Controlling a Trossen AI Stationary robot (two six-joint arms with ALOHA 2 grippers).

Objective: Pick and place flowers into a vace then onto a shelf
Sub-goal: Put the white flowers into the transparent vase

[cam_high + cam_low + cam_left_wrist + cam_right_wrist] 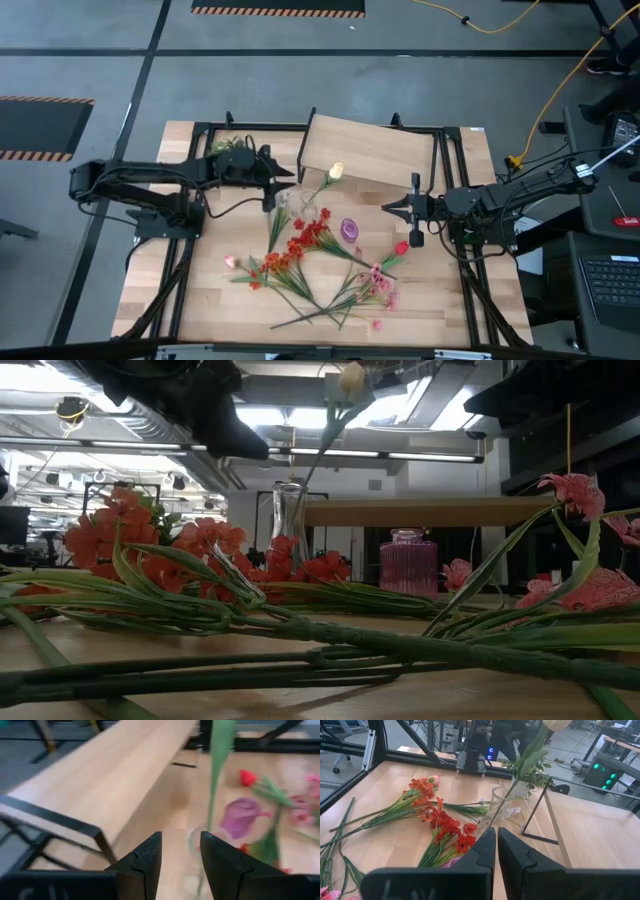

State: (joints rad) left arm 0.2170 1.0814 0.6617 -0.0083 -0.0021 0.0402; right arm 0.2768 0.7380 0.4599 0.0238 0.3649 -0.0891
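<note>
From above, a clear glass vase (310,211) at frame centre holds one pale yellow bloom (336,171) leaning toward the shelf (368,152) above it, a purple jar (349,229) stands right of it, and loose flowers (310,262) lie across the lower tabletop (150,270). The left gripper (272,186), fingers spread and empty, hovers left of the vase. At table level the vase (288,520) rises centre frame before a ceiling-lit room, and the right wrist view shows the right gripper (497,836) pressed together, facing the vase (501,806).
</note>
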